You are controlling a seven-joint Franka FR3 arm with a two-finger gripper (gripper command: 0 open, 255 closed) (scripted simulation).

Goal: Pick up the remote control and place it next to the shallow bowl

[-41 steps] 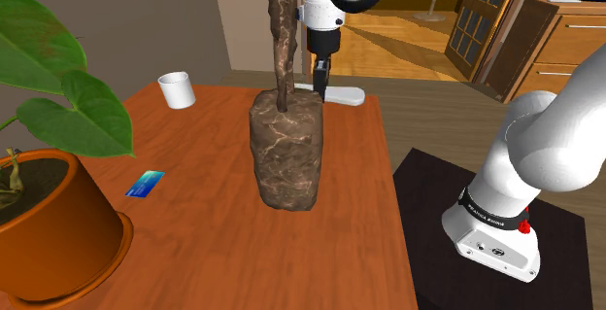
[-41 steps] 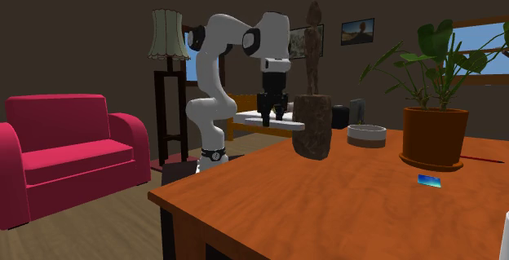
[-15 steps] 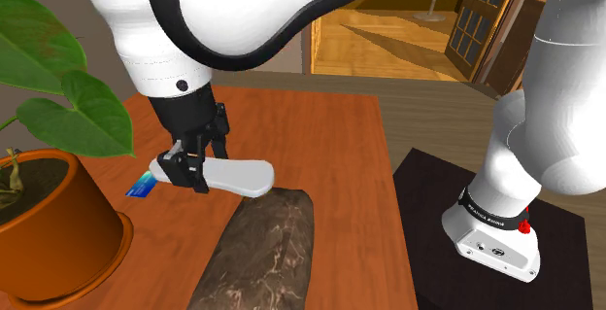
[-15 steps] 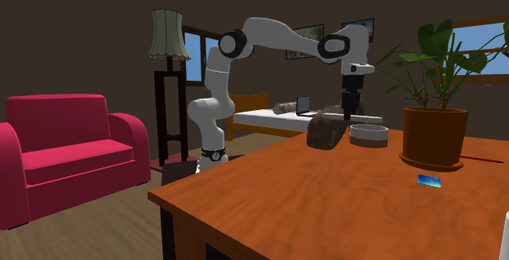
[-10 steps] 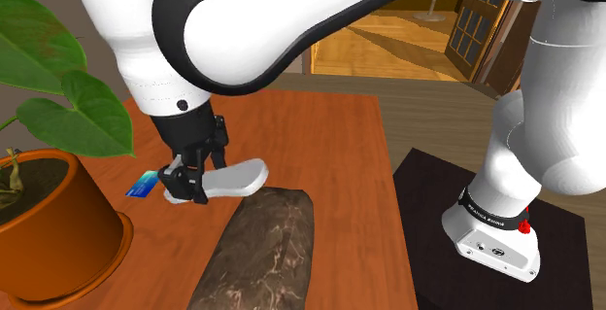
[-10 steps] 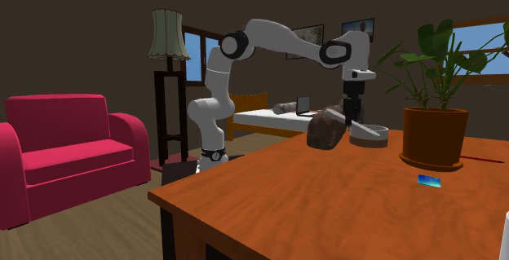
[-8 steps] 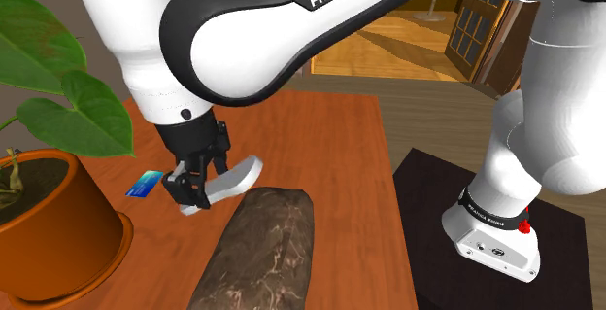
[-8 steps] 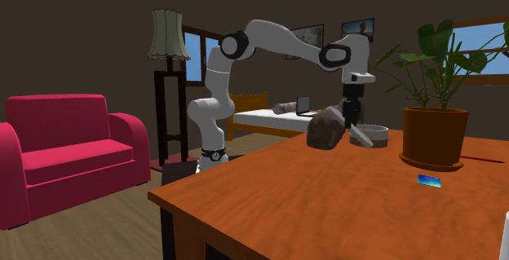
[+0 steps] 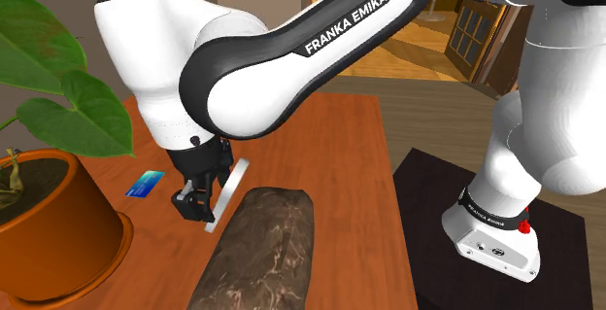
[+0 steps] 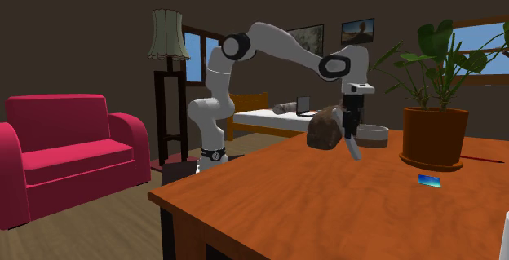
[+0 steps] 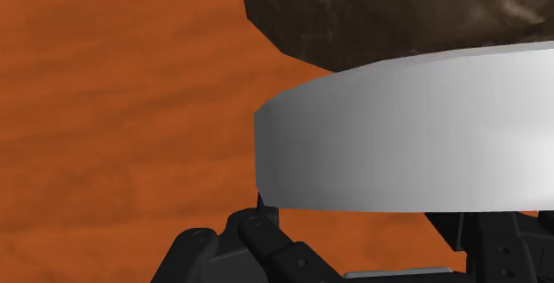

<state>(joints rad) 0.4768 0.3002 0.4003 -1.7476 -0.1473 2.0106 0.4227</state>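
Remote [image 9: 225, 193] tipped steeper in the gripper [image 9: 197, 204]
Shoulder view, lower left of centre: jaws clamped on the remote's end, now slanting more than half a second ago, beside the fallen statue [image 9: 262, 250]. Second exterior view, right of centre: it hangs slanted before the bowl [image 10: 374, 134]. Wrist view: it spans the fingers [image 11: 244, 246].

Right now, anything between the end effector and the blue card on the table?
Nothing. In the shoulder view, only bare wooden table separates the end effector, shut on the white remote control, from the blue card.
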